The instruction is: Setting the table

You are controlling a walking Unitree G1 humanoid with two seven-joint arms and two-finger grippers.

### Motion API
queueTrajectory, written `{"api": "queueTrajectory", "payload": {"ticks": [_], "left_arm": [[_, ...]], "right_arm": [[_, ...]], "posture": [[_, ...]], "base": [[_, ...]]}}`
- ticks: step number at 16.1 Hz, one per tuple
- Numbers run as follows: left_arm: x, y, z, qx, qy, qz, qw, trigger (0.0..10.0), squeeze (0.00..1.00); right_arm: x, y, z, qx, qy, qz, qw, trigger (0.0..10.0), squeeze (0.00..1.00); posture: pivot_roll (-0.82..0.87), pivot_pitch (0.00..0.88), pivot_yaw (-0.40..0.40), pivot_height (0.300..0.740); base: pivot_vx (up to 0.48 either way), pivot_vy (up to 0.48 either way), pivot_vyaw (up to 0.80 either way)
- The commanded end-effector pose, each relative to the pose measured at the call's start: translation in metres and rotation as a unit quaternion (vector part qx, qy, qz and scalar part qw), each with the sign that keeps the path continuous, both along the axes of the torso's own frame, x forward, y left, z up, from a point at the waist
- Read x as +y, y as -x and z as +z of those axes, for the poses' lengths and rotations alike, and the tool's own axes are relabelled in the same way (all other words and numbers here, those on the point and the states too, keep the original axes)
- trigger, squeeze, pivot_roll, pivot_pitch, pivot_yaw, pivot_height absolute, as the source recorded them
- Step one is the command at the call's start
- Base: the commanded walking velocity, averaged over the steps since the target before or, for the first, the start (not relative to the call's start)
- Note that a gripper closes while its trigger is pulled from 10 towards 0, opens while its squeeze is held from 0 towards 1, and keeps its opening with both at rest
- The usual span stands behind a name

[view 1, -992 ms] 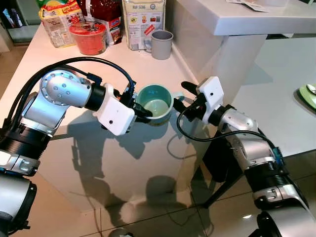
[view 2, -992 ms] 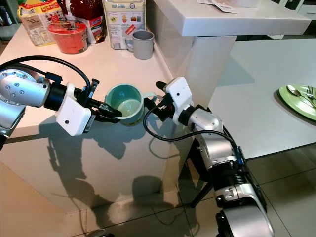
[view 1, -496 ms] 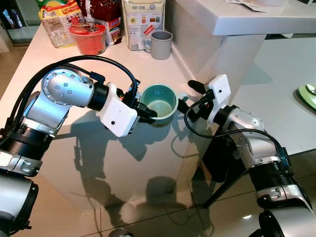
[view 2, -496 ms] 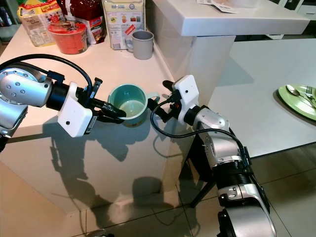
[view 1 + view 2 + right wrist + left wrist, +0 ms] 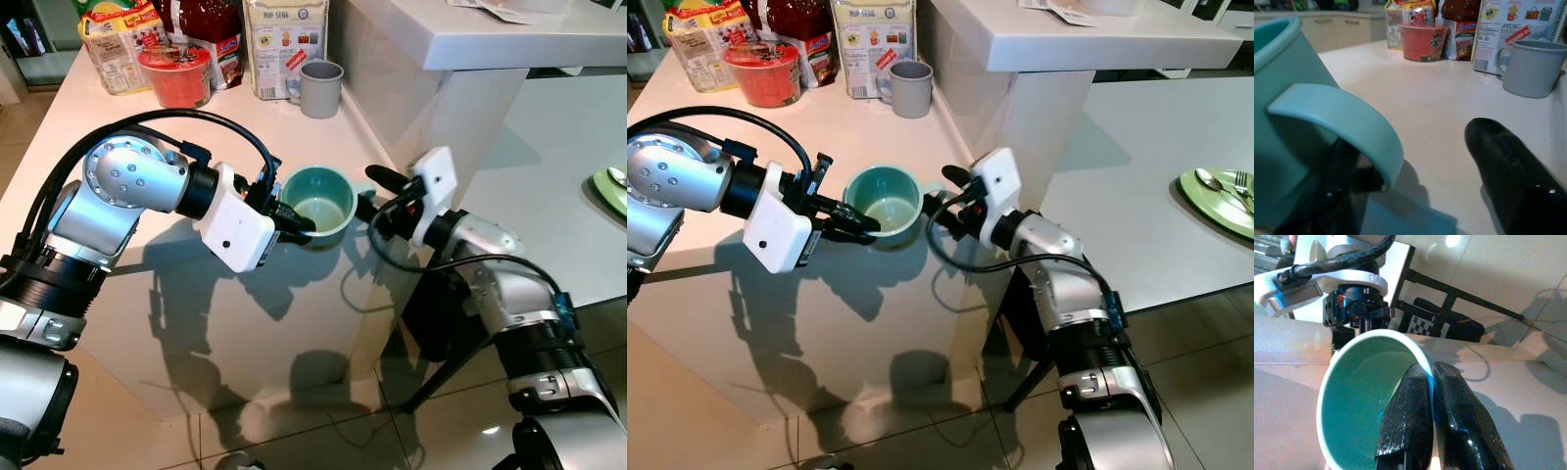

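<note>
Cream kitchen counter [image 5: 147, 284], mid-frame: my left gripper [image 5: 294, 223] pinches the rim of the round teal ceramic mug [image 5: 318, 204], one finger inside. Its handle points right, between the spread-apart fingers of my right gripper [image 5: 375, 194], not yet closed.

Your left arm [image 5: 118, 186] is a rounded silver shell dotted with small screws, ending in a white boxy wrist block, with a thick black cable arching over it from the shoulder to the wrist. Your right arm [image 5: 500, 284] is likewise silver with black ribbed joints, a white block at the wrist and a thin black cable looping beneath it. Both grippers carry long, glossy black fingers [image 5: 1405, 431].
</note>
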State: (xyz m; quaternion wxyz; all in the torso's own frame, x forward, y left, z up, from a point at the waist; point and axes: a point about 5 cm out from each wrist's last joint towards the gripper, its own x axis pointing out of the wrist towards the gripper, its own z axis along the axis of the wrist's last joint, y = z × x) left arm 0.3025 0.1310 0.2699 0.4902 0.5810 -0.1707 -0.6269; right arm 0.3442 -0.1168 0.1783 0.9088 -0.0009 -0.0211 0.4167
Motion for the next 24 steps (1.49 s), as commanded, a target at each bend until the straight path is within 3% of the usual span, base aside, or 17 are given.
{"api": "queueTrajectory", "payload": {"ticks": [1, 9, 18, 24], "left_arm": [[-0.022, 0.011, 0.018, -0.035, 0.047, -0.062, 0.996, 0.0, 0.00], [-0.021, 0.009, 0.010, -0.020, 0.046, -0.056, 0.997, 0.0, 0.00], [-0.019, 0.006, 0.007, -0.018, 0.046, -0.043, 0.998, 0.0, 0.00], [-0.017, 0.002, 0.004, -0.006, 0.047, -0.024, 0.999, 0.0, 0.00]], "right_arm": [[0.023, 0.007, 0.009, -0.008, -0.020, 0.067, 0.998, 0.0, 0.00], [0.017, 0.009, 0.010, 0.021, -0.048, 0.065, 0.997, 0.0, 0.00], [0.014, 0.010, 0.008, 0.023, -0.048, 0.053, 0.997, 0.0, 0.00], [0.011, 0.009, 0.008, 0.022, -0.047, 0.044, 0.998, 0.0, 0.00]], "posture": [[0.03, 0.000, -0.022, 0.740], [0.03, 0.000, -0.023, 0.740], [0.02, 0.000, -0.025, 0.740], [0.02, 0.000, -0.028, 0.740]], "base": [[0.000, 0.000, 0.00], [0.000, -0.216, 0.00], [0.000, -0.247, 0.00], [0.000, 0.000, 0.00]]}}
